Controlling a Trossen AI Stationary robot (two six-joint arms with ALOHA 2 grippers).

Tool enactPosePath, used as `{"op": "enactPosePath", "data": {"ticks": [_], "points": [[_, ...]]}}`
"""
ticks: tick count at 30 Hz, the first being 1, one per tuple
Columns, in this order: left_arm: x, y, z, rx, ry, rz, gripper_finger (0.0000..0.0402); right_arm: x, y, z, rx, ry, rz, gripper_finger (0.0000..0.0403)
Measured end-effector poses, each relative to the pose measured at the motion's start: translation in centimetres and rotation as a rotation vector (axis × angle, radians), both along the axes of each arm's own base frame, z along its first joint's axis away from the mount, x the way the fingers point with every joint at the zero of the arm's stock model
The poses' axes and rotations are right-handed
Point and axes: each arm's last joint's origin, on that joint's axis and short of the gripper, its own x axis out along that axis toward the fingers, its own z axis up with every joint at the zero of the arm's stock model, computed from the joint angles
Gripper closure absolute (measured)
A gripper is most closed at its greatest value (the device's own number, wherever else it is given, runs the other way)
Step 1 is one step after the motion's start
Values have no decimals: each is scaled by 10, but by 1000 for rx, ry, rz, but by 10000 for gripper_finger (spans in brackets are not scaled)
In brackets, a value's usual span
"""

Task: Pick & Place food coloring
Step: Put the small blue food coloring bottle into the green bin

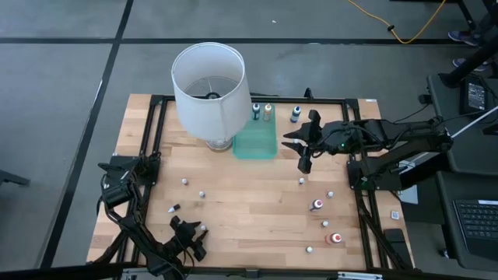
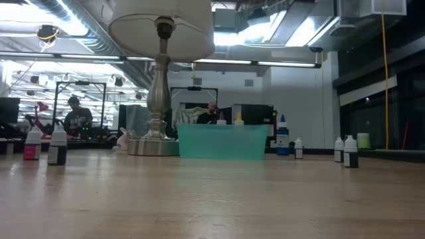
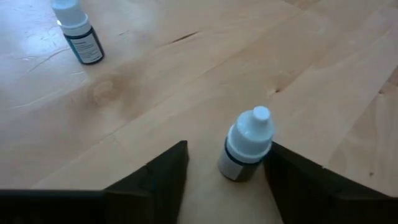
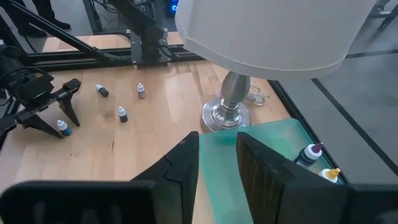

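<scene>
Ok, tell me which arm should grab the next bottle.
Left, probably. The left gripper sits low with its open fingers either side of an upright white-capped bottle on the table. The right gripper hangs empty beside the green tray.

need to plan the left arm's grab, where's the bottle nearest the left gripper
In the high view the bottle stands near the table's front left, between the open fingers of the left gripper; the left wrist view shows it upright between them.

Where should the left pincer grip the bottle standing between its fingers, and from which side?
On the dark body below the white cap of the bottle, not the tapered tip. It stands upright, and the open left pincer already straddles it, so probably close straight in from both sides.
</scene>
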Motion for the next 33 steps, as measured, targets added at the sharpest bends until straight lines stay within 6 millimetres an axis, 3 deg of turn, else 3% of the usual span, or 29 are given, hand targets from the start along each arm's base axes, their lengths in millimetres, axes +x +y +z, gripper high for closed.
{"op": "enactPosePath", "data": {"ticks": [6, 10, 15, 23, 29, 33], "points": [[0, -2, 2, -2, 2, -1, 271, 0, 0, 0, -7, 2, 4, 293], [6, -12, 16, -42, -8, -10, 313, 0, 2, 0, 55, 2, 65, 293], [15, -22, 63, -29, -19, -66, 342, 3, 10, 3, 241, -29, 247, 293], [23, -23, 158, -81, -70, -179, 336, 8, 17, 15, 418, -138, 428, 293], [31, -3, 228, -149, -58, -273, 337, 14, 23, 35, 484, -326, 636, 293], [38, 22, 267, -219, -32, -322, 337, 16, 27, 40, 511, -372, 664, 275]]}}
